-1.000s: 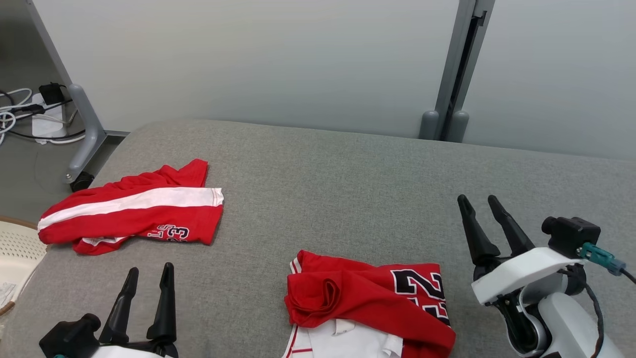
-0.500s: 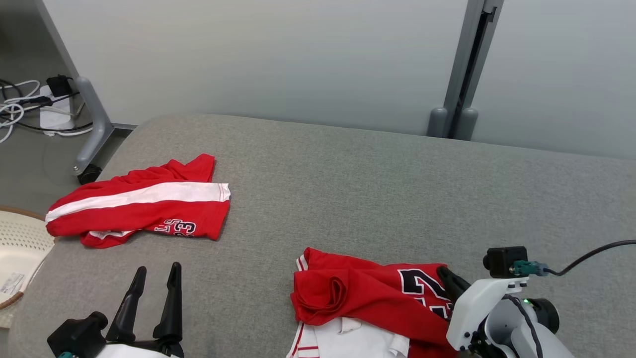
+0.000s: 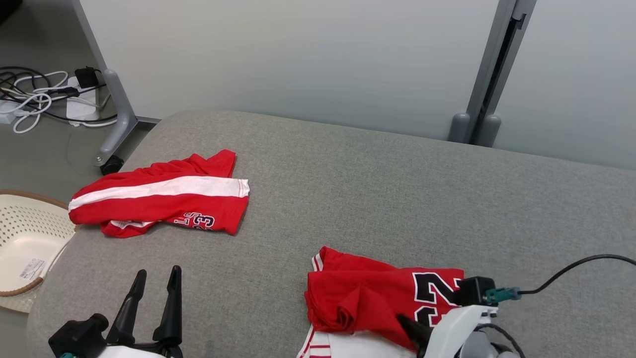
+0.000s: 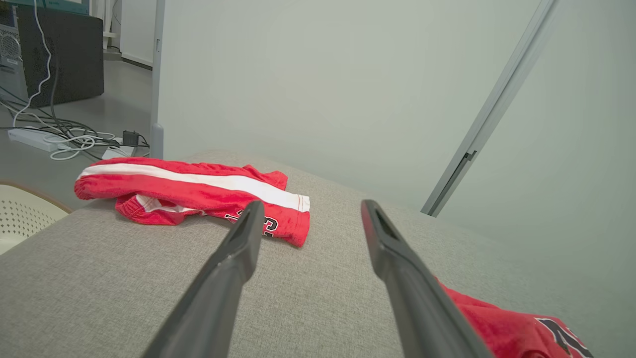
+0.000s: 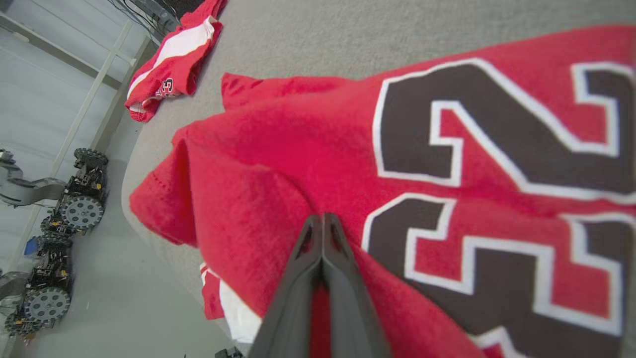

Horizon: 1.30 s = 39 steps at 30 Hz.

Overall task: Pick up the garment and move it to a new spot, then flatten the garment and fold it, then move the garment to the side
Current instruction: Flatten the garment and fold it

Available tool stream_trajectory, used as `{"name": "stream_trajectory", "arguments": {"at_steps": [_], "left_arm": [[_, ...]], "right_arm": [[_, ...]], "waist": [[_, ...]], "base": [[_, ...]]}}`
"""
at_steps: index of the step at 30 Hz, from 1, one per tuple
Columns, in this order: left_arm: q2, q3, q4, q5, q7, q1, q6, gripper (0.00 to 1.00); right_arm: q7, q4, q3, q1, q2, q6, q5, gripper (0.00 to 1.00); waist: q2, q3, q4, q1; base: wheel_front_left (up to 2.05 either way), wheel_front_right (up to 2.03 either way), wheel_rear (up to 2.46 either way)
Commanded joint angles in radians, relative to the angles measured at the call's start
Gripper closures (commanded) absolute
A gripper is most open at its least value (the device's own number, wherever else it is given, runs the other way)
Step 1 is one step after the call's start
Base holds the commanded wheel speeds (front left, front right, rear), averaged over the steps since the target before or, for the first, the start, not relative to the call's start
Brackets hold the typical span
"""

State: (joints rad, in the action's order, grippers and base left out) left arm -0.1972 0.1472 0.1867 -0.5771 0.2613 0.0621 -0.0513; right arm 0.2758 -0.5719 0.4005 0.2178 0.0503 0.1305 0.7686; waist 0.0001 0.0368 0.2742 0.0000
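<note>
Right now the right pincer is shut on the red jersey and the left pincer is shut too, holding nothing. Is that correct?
Not the left one: the left pincer is open, jaws apart, holding nothing, as the left wrist view shows. The right pincer is shut on the red jersey.

The jersey [image 3: 367, 298] is red with black numerals edged in white (its underside shows white with red stripes). The shorts [image 3: 159, 199] are red with a broad white stripe and small black numerals. The surface [image 3: 372, 189] is grey weave. The basket [image 3: 35, 223] is cream, dotted with holes and brown-rimmed. The left gripper [image 3: 158, 271] is black.
</note>
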Motion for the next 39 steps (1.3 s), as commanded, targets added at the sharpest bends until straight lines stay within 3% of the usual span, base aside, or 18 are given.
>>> {"name": "stream_trajectory", "arguments": {"at_steps": [1,9,15,21,27,29,30,31,32,33,39], "left_arm": [[-0.005,-0.004,-0.001,-0.002,0.002,-0.001,0.005,0.00],[-0.006,-0.005,0.000,-0.003,0.003,-0.006,0.009,0.00],[-0.009,-0.005,-0.002,-0.004,0.003,-0.010,0.009,0.00],[-0.009,-0.009,-0.007,-0.003,0.003,-0.010,0.014,0.00],[-0.008,-0.017,-0.021,0.003,0.004,-0.005,0.016,0.00],[-0.007,-0.022,-0.026,0.005,0.004,-0.003,0.018,0.00],[-0.007,-0.024,-0.029,0.006,0.004,-0.002,0.018,0.00],[-0.006,-0.025,-0.031,0.008,0.004,-0.002,0.018,0.00],[-0.005,-0.027,-0.034,0.010,0.004,-0.001,0.018,0.00],[-0.005,-0.029,-0.037,0.009,0.004,-0.001,0.018,0.00],[-0.001,-0.050,-0.056,0.015,0.004,0.006,0.017,0.00]], "right_arm": [[0.015,0.031,0.022,-0.018,0.003,0.001,0.020,1.00],[0.070,0.147,0.169,-0.067,0.003,0.001,0.078,1.00],[0.044,0.218,0.271,-0.066,0.004,0.001,0.132,1.00],[-0.024,0.274,0.291,-0.030,0.039,0.001,0.147,1.00],[-0.150,0.326,0.218,0.008,0.097,0.001,0.107,1.00],[-0.182,0.339,0.189,0.016,0.110,0.001,0.086,0.83],[-0.200,0.345,0.170,0.019,0.116,0.001,0.076,0.64],[-0.215,0.351,0.151,0.021,0.122,0.001,0.066,0.52],[-0.230,0.356,0.134,0.021,0.126,0.001,0.056,0.09],[-0.247,0.362,0.114,0.021,0.131,0.001,0.045,0.00],[-0.350,0.408,-0.018,-0.001,0.136,0.001,-0.032,0.00]], "waist": [[-0.0001,-0.001,-0.002,0.0000],[-0.0001,-0.003,-0.012,0.0000],[-0.0001,-0.003,-0.021,0.0000],[-0.0001,0.002,-0.042,0.0000],[-0.0001,0.005,-0.072,0.0000],[-0.0001,0.006,-0.084,0.0000],[-0.0001,0.007,-0.089,0.0000],[-0.0001,0.007,-0.095,0.0000],[-0.0001,0.007,-0.100,0.0000],[-0.0001,0.008,-0.105,0.0000],[-0.0001,0.010,-0.136,0.0000]], "base": [[0.00,0.00,0.00],[0.00,0.00,0.00],[0.00,0.00,0.00],[0.00,0.00,0.00],[0.00,0.00,0.00],[0.00,0.00,0.00],[0.00,0.00,0.00],[0.00,0.00,0.00],[0.00,0.00,0.00],[0.00,0.00,0.00],[0.00,0.00,0.00]]}}
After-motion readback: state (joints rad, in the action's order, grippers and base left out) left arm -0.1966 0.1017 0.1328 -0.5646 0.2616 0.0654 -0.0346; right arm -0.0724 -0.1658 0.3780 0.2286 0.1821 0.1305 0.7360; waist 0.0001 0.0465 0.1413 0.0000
